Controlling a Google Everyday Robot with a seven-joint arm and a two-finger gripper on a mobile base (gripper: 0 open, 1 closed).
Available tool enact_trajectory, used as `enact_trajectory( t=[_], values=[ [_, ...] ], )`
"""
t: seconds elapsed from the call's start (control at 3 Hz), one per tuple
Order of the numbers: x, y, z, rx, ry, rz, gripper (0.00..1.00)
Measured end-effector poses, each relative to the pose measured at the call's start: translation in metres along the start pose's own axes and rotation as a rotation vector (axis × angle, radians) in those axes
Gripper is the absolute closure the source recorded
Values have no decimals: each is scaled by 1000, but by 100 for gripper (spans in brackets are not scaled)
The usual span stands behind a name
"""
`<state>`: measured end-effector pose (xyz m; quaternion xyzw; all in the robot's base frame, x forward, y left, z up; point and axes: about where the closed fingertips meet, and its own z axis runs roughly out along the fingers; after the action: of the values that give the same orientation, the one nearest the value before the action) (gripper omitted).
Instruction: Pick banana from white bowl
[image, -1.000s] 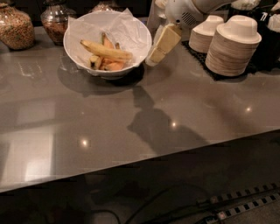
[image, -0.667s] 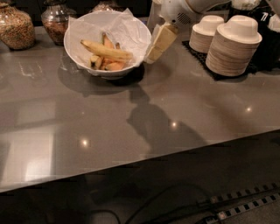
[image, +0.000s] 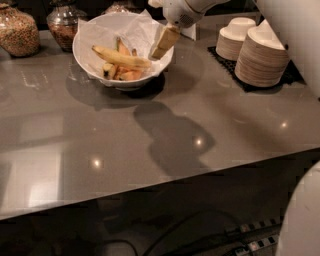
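The white bowl (image: 85, 60), lined with crumpled white paper, stands at the back left of the grey counter. The banana (image: 120, 57), long and yellow, lies across the bowl on top of shorter yellow-orange fruit pieces (image: 122, 75). The gripper (image: 164, 43) hangs from the white arm at the top of the view, over the bowl's right rim. Its tan tip points down and left, a short way right of the banana's right end. It holds nothing that I can see.
Two glass jars (image: 17, 31) (image: 62, 27) with grainy contents stand behind the bowl at the left. Stacks of beige paper bowls (image: 262, 52) (image: 234, 37) sit on a black mat at the right. A white robot part (image: 300, 40) fills the right edge.
The gripper has moved left, from beside the bowl's right side to over its right rim, nearer the banana. The view has not shifted, and the bowl sits in the same place.
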<state>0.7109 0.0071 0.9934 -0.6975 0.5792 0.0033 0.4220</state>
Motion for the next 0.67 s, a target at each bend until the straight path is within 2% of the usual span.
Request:
enact_trajectory(
  t=[0.33,0.67],
  values=[
    [-1,4,29,-50,-11,-28,41],
    [1,13,54,-106,-21,-41,54]
  ],
)
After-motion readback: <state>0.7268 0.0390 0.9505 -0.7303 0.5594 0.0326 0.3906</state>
